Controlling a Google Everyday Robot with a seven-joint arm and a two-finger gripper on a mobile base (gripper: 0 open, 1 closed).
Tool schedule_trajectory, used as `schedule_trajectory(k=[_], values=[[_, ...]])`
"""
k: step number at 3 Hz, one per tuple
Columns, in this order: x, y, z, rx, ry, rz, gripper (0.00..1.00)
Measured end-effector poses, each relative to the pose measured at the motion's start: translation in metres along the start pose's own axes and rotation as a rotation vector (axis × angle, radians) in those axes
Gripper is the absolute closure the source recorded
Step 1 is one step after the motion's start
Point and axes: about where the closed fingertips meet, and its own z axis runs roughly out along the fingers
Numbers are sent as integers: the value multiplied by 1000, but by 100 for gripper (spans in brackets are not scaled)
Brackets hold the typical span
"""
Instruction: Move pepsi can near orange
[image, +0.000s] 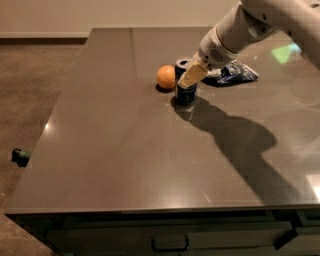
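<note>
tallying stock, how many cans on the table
1. The can stands beside the orange, with the end effector at its top. The arm could hide others.

The white arm comes in from above and to the right of the end effector and slopes down toward the left. The pale wrist sits just above and right of it. The cream-coloured end effector points down-left, low over the table, at the top of the pepsi can.
</note>
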Motion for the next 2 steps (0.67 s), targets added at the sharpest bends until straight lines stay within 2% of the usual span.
schedule_trajectory(k=[1, 2], values=[[0, 3, -8, -46, -34, 1, 0], [-1, 3, -8, -47, -34, 1, 0]])
